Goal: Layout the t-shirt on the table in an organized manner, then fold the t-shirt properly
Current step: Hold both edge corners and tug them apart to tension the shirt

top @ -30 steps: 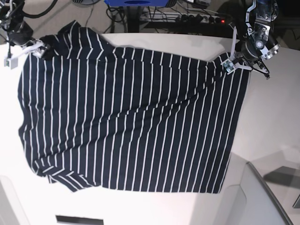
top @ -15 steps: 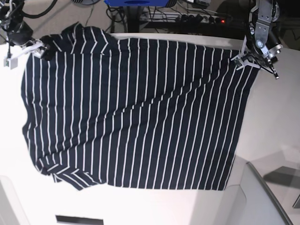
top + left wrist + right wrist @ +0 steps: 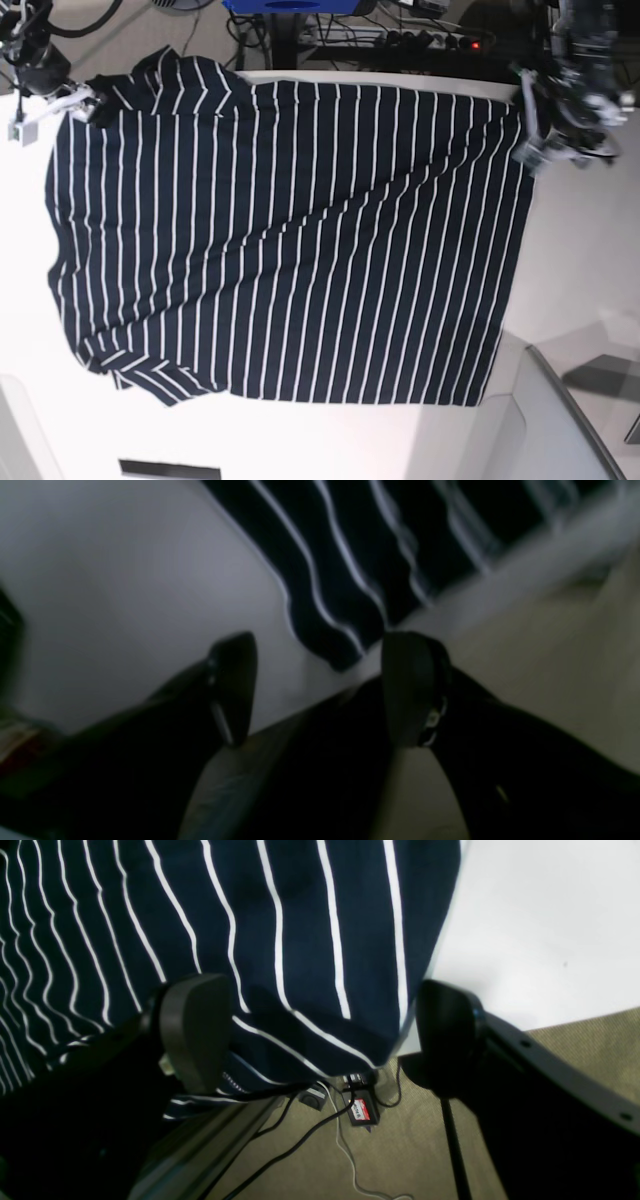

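The white table (image 3: 580, 260) carries the striped t-shirt (image 3: 290, 240), spread flat across most of it.

The t-shirt (image 3: 290, 240) before me is dark navy with thin white stripes, spread nearly flat over the white table (image 3: 590, 250), which reaches well past it on every side but the far one. One short sleeve lies crumpled at the near left corner, another bunches at the far left. Its far edge follows the table's rim, and one corner there hangs slightly over
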